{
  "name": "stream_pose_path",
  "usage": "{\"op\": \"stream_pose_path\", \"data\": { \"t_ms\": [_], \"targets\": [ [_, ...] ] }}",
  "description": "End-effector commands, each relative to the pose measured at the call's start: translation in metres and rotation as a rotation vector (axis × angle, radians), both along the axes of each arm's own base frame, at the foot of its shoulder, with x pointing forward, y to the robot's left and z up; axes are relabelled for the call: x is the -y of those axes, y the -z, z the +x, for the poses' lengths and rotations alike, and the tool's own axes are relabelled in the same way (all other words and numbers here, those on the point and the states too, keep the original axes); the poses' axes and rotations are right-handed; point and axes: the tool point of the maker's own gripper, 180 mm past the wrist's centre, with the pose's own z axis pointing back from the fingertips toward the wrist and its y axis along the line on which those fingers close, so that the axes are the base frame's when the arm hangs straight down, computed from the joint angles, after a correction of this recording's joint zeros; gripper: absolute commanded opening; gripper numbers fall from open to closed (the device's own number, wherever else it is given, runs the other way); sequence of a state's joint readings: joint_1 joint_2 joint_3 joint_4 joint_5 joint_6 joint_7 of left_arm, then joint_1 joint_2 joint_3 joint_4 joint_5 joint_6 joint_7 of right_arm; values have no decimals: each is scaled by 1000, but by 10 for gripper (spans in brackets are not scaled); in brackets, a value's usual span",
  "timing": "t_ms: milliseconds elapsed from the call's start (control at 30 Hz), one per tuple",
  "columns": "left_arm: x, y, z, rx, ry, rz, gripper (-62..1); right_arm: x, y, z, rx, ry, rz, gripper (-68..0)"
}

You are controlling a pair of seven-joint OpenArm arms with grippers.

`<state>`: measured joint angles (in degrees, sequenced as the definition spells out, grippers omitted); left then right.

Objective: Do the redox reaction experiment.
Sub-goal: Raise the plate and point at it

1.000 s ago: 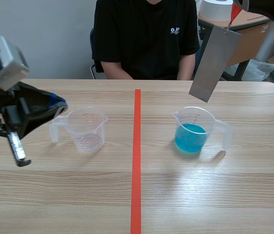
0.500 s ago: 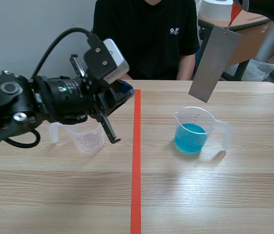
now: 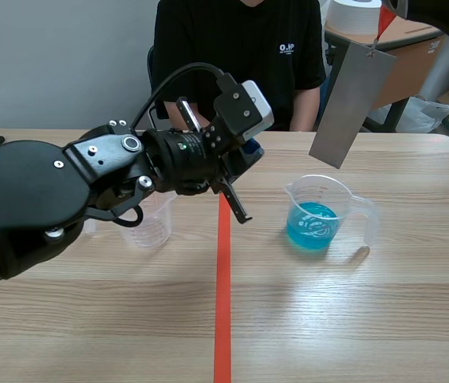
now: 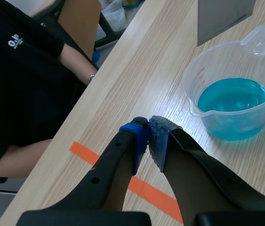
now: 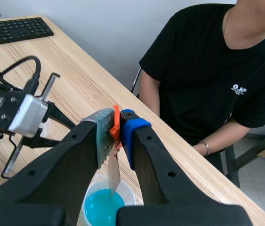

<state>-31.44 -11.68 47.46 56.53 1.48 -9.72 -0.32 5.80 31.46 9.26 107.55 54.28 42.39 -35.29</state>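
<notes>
A clear plastic measuring cup of blue liquid stands on a pale wooden tabletop, and everything else is placed from it. Above the cup and clear of it hangs a flat grey metal strip, tilted. The right pincer pinches the strip by the orange-red tab at its top end. The left pincer hovers above the tabletop beside the cup, on its spout side, its blue pads pressed together on nothing. Beyond that arm, further from the cup, stands an empty measuring cup, partly hidden. An orange-red tape line runs between the two cups. Across the tabletop from the cup sits a person in a black T-shirt.
</notes>
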Motion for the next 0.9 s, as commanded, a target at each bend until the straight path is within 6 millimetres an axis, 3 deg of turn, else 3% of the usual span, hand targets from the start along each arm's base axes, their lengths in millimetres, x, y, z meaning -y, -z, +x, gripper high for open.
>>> {"op": "stream_pose_path", "data": {
  "t_ms": [0, 467, 867],
  "targets": [
    [11, -18, 2, 36, 23, -42, -560, -1, -10, -2, 34, -13, -2, -658],
    [55, -25, -11, 13, 119, -97, -560, -1, -10, -2, 34, -13, -2, -658],
    [55, -27, -9, 20, 108, -102, -560, -1, -10, -2, 34, -13, -2, -658]
  ]
}}
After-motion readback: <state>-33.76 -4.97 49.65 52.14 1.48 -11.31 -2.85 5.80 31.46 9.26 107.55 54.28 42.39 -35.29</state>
